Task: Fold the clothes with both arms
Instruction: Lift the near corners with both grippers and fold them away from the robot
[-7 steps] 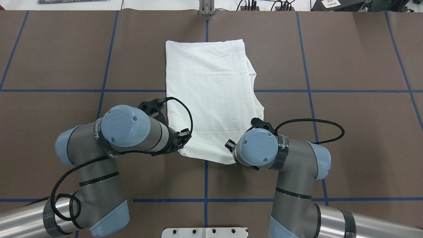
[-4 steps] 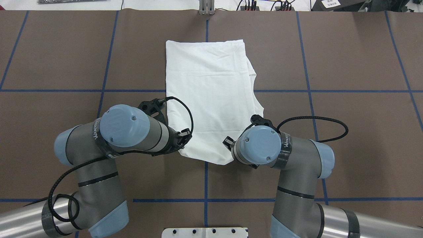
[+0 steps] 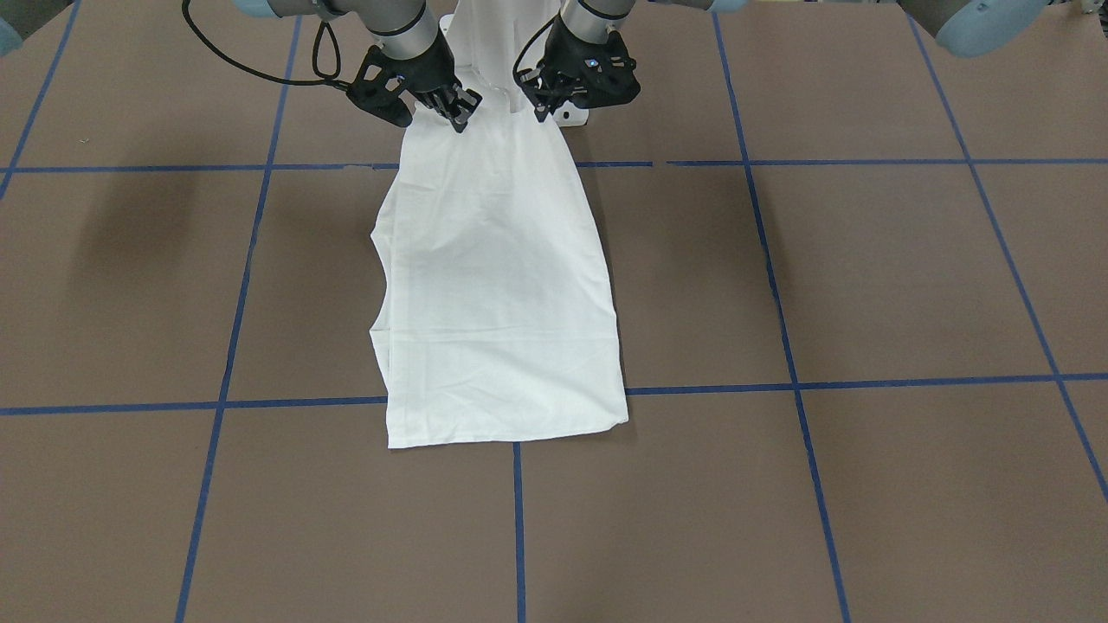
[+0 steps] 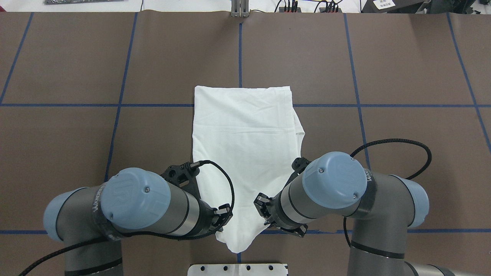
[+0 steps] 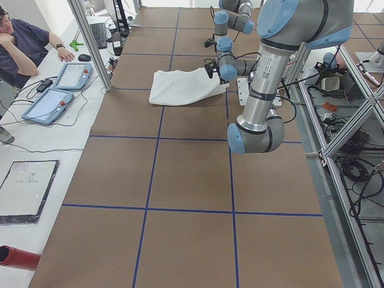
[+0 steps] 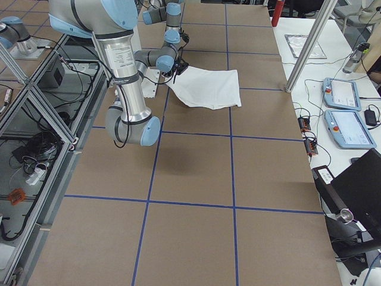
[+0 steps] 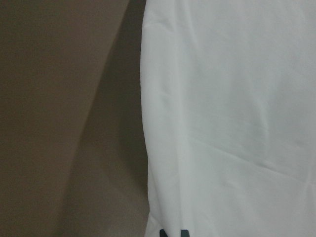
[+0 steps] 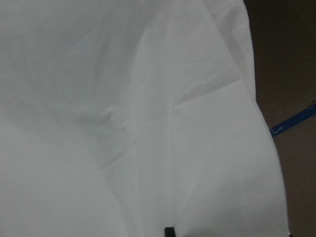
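T-shirt [image 4: 245,145] sits midway across the brown worktop [image 4: 383,57], already narrowed into a long white strip. Its far hem lies flat out toward the middle of the table, and its near end is hoisted up at the robot-side edge, just above the white pedestal plate [image 4: 238,269]. Left gripper [image 4: 221,219] has its fingers pressed together on one near corner, and right gripper [image 4: 264,210] is pinching the other, so both claws are closed on cloth. The wrist cameras agree, showing dark fingertips right at the fabric and white filling nearly everything else. Why two corners at once? Held as a pair, the raised edge comes up level instead of twisting. The hem resting on the table is sliding toward the robot, and the body stretches smooth between it and the claws. The grippers stand closer together than the strip is wide, which is why the cloth between them droops into a point toward the near edge. A tucked layer pokes out along the robot's right side of the strip. My read is that a crosswise fold is being set up, near end over toward the far hem, and that loose layer is what could spill out.
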Controlling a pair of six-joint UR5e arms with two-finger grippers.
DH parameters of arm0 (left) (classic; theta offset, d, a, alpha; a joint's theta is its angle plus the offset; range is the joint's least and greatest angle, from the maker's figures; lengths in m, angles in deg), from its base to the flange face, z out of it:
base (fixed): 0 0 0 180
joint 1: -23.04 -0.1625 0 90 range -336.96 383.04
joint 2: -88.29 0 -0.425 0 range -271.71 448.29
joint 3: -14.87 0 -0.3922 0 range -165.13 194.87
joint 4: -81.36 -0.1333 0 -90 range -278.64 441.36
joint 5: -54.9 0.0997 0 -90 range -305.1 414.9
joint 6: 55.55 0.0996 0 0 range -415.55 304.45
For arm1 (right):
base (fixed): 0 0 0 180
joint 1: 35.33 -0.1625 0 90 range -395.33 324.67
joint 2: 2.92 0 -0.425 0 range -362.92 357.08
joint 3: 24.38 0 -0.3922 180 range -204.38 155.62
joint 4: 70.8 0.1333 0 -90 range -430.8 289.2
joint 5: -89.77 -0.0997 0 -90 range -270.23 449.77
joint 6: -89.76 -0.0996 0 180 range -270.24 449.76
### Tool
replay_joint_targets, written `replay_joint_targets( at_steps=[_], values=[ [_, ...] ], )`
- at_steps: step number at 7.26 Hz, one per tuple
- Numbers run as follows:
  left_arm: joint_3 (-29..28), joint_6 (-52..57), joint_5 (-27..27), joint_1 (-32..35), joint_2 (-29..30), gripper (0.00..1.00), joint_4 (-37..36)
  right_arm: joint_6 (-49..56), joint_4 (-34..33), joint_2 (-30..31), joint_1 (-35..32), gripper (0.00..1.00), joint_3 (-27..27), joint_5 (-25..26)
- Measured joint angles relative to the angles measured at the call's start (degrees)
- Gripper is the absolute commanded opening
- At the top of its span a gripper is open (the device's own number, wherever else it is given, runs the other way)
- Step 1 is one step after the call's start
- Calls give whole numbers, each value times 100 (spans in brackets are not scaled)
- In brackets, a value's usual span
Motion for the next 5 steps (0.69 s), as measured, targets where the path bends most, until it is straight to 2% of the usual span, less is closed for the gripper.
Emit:
replay_joint_targets(
  at_steps=[1, 3, 5],
  values=[
    [284, -87, -8, -111, -5, 0, -270, -2, -2, 14, 66, 0, -46, -98],
    [353, -73, -2, -114, -4, 0, -424, 0, 0, -7, 60, 0, -33, 2],
    [206, 123, 0, 285, 19, 0, -421, 164, 24, -60, -97, 0, -24, 636]
  ],
)
